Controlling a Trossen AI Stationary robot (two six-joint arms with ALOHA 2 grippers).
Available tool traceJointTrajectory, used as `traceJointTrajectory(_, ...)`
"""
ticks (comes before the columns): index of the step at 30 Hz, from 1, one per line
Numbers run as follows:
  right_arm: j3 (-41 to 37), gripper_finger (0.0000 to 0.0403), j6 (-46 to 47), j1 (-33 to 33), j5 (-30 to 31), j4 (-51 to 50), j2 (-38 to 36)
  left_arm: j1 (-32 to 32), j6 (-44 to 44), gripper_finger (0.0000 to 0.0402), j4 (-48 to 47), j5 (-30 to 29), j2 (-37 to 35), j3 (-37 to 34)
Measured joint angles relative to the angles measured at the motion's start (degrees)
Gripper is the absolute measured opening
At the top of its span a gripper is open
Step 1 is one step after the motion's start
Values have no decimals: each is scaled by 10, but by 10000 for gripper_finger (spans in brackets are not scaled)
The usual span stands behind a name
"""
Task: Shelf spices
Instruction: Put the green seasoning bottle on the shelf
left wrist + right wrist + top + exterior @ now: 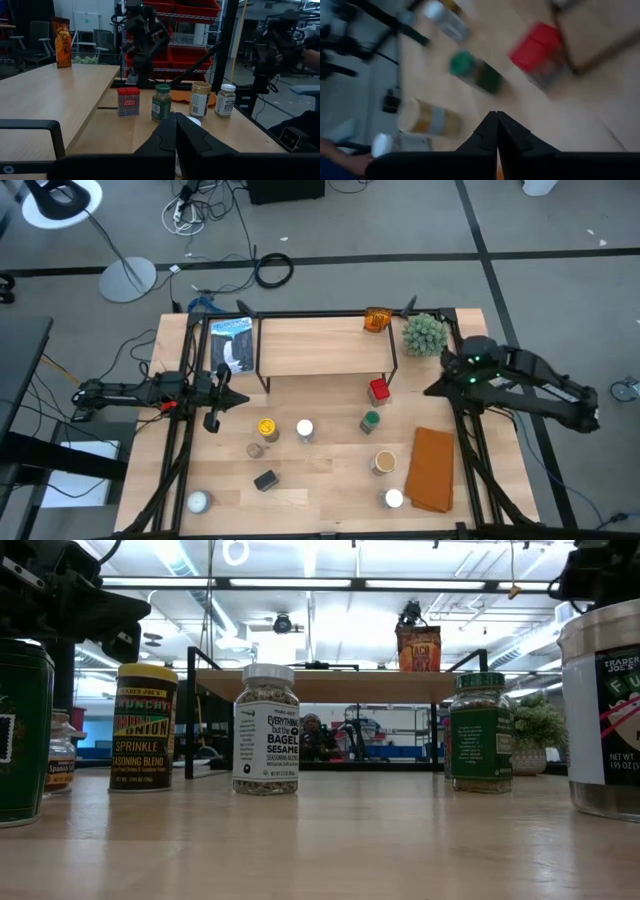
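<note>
One orange packet point(376, 320) stands on the shelf point(320, 345) at its far right corner; the other spices sit on the counter point(330, 480) in front: red box point(379, 390) just by the shelf's right front leg, green-lidded jar point(370, 421) near it, yellow-lidded jar point(267, 427) and white-lidded jar point(305, 430) side by side, tan-lidded jar point(384, 463) close to the orange cloth point(433, 469), dark tin point(265, 480) nearer the front. Right gripper point(497, 116) clenched on nothing, hovering to the right of the red box and green jar. Left gripper point(175, 118) likewise clenched and empty, parked at the counter's left side. Risks as I judge them: descending with fingers pinched together would shove or topple a jar rather than grasp it; the red box sits tight against the shelf leg, so a finger may snag the frame; the spiky plant point(424, 333) crowds the right arm's path to the shelf.
</note>
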Motion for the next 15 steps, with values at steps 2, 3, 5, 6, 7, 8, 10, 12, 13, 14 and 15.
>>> traceJointTrajectory(2,-29,5,22,21,-8,84,-4,0,0,7,0,0,0,0)
traceJointTrajectory(3,-40,6,34,34,-9,121,-4,0,0,7,0,0,0,0)
traceJointTrajectory(5,-59,4,51,64,-7,192,0,0,0,7,0,0,0,0)
traceJointTrajectory(6,-67,3,56,80,-2,223,4,0,0,7,0,0,0,0)
traceJointTrajectory(7,-74,2,58,97,6,251,9,0,0,7,0,0,0,0)
traceJointTrajectory(8,-78,2,59,115,20,270,17,0,0,7,0,0,0,0)
traceJointTrajectory(10,-83,2,65,152,56,295,39,0,0,7,0,0,0,0)
traceJointTrajectory(12,-84,2,66,191,94,315,66,0,0,7,0,0,0,0)
traceJointTrajectory(13,-84,1,65,211,111,328,82,0,0,7,0,0,0,0)
traceJointTrajectory(14,-84,1,63,230,129,343,99,0,0,7,0,0,0,0)
traceJointTrajectory(15,-84,2,59,250,147,360,117,0,0,7,0,0,0,0)
